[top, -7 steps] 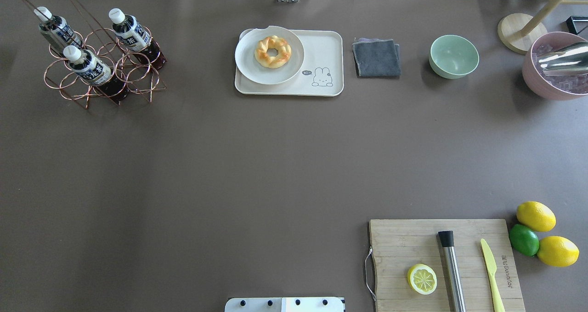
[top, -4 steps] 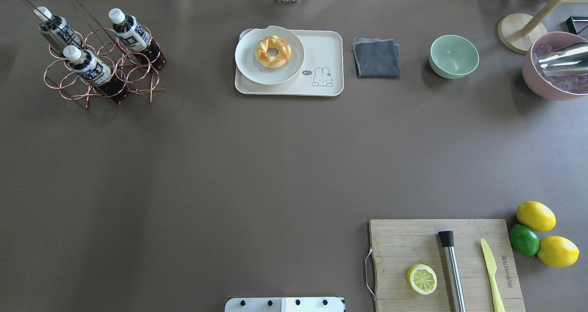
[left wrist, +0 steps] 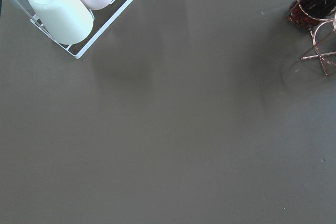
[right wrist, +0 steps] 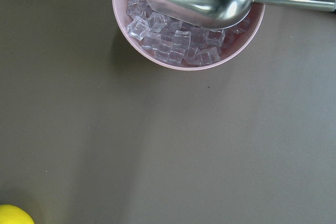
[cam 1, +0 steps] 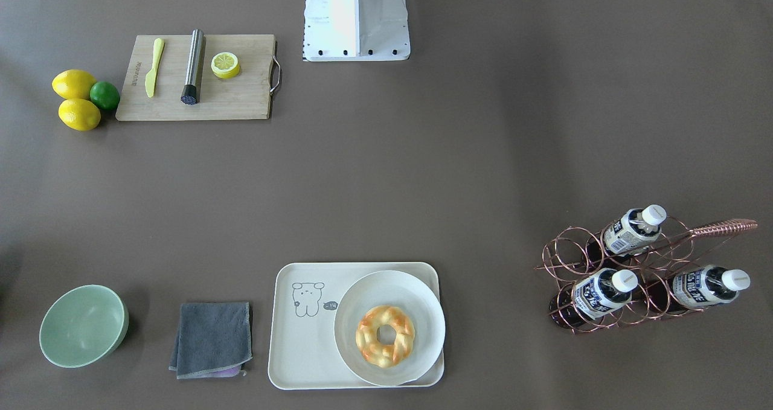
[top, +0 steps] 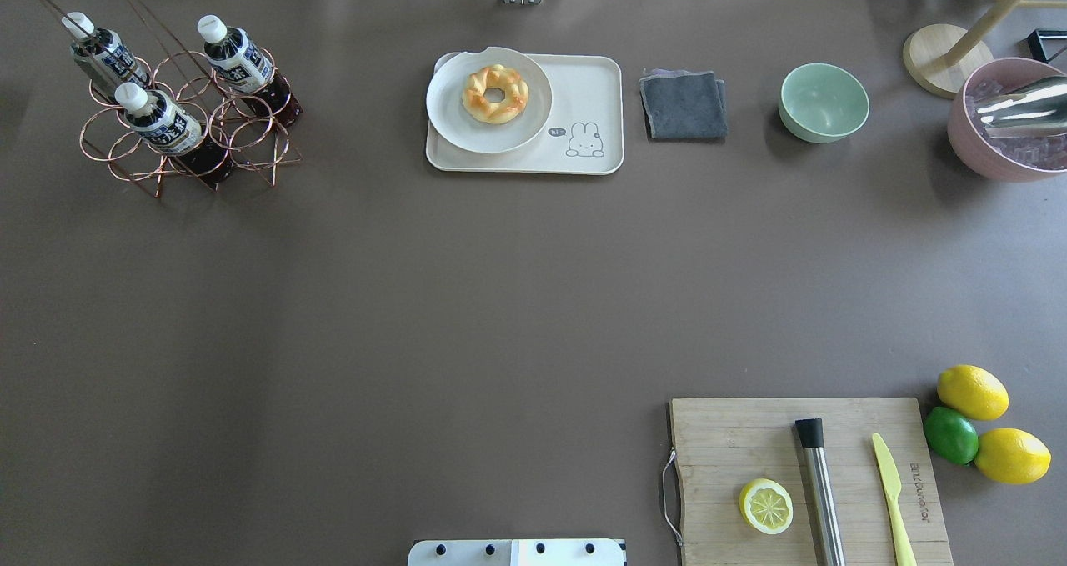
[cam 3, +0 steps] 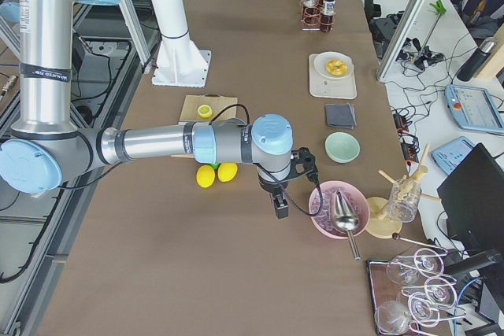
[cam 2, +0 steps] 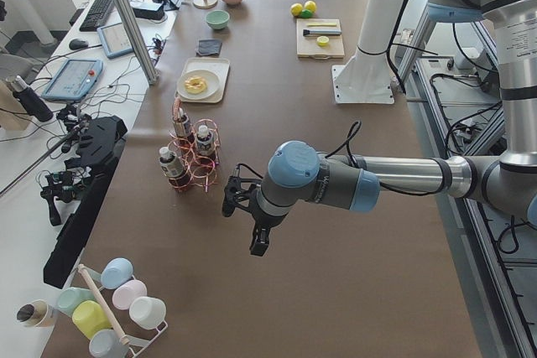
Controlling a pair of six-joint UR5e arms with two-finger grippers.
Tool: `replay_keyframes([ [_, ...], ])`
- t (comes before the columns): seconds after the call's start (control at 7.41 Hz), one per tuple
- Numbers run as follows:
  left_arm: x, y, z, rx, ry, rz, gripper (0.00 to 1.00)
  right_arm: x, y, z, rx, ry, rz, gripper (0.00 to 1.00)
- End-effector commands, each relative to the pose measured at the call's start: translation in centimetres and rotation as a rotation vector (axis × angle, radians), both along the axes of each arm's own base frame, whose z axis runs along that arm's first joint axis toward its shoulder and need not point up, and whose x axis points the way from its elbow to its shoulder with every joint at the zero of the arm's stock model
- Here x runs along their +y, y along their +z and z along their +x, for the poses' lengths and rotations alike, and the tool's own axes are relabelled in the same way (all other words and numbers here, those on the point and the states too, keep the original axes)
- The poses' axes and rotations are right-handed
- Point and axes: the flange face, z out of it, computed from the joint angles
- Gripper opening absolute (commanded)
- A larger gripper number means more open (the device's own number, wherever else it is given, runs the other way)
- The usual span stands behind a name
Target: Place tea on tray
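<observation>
Three identical tea bottles (top: 158, 120) with white caps stand in a copper wire rack (top: 250, 137) at the far left in the overhead view; they also show in the front view (cam 1: 598, 292). The cream tray (top: 592, 91) with the bear drawing lies at the far middle and carries a white plate (top: 450, 120) with a doughnut (top: 495, 92). My left gripper (cam 2: 257, 242) hangs over bare table a little short of the rack. My right gripper (cam 3: 280, 208) hangs near the pink bowl. Both are open.
A grey cloth (top: 683, 103), a green bowl (top: 824, 102) and a pink bowl of ice with a metal scoop (right wrist: 189, 19) lie right of the tray. A cutting board (top: 750, 441) holds a lemon half, a muddler and a knife, with lemons and a lime (top: 950, 434) beside it. Cups (left wrist: 60, 9) sit in a white rack.
</observation>
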Motion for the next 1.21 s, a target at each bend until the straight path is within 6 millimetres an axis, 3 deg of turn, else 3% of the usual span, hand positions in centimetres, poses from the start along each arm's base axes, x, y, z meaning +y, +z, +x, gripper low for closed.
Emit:
replay_keyframes([
  [0.0,-0.4,-0.7,0.2,-0.002,0.005,0.02,0.97,-0.1,-0.2,0.0,0.001,-0.007,0.011,1.0],
  [0.4,-2.7,-2.5,3.1,0.015,0.026,0.006,0.97,2.0,1.5,0.1,-0.001,-0.003,-0.026,1.0],
  [1.08,-2.6,-2.7,3.2,0.01,0.026,0.042,0.98,2.9,2.1,0.2,-0.011,0.006,-0.047,1.0],
])
